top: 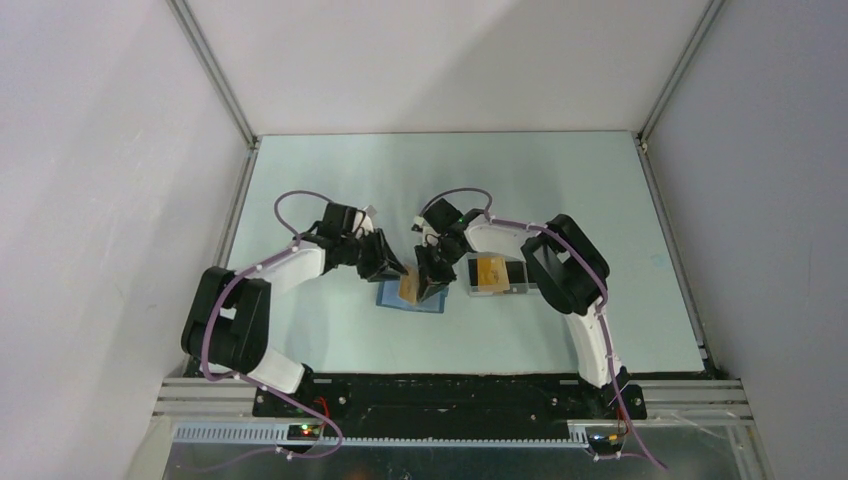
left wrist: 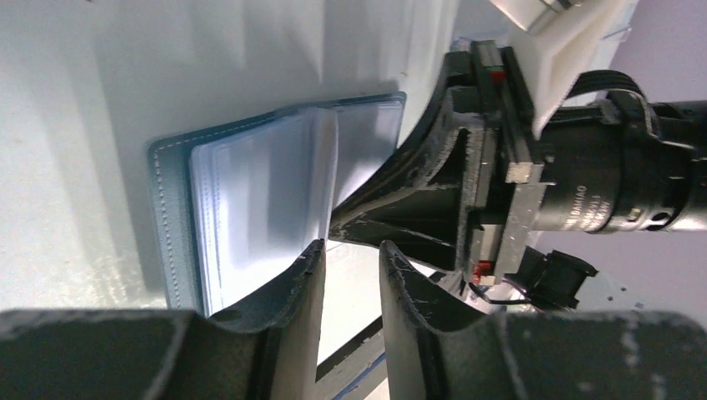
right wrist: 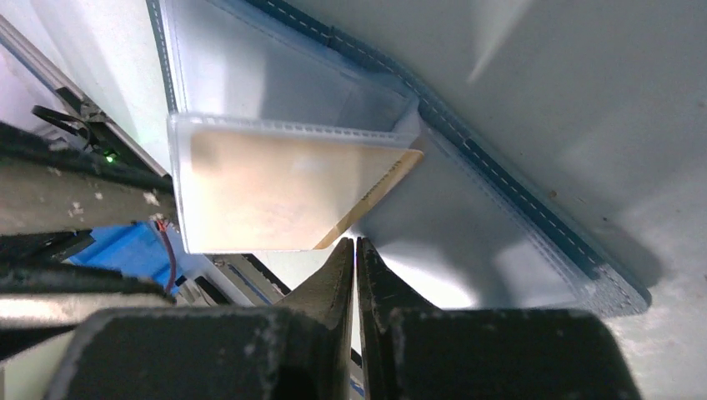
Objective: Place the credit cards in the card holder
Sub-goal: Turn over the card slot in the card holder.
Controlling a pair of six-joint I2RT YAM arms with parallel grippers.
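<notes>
The card holder point(left wrist: 171, 218) lies open on the desk point(top: 330, 330), 1 yellow card point(right wrist: 275, 192) in its sleeve point(right wrist: 292, 127). Left fingers point(left wrist: 308, 279) apart; right fingers point(right wrist: 333, 275) together.

Card holder point(top: 389, 298) partly hidden under right pincer point(top: 431, 292); card point(right wrist: 275, 187) blurred.

Blue card holder point(top: 428, 305) is recorded lying open on the table point(top: 330, 330). A yellow-orange card point(top: 409, 288) is seen tilted above it, flanked by left gripper point(top: 391, 271) and right gripper point(top: 433, 287). A clear tray point(top: 497, 290) is noted just beside the right gripper.
</notes>
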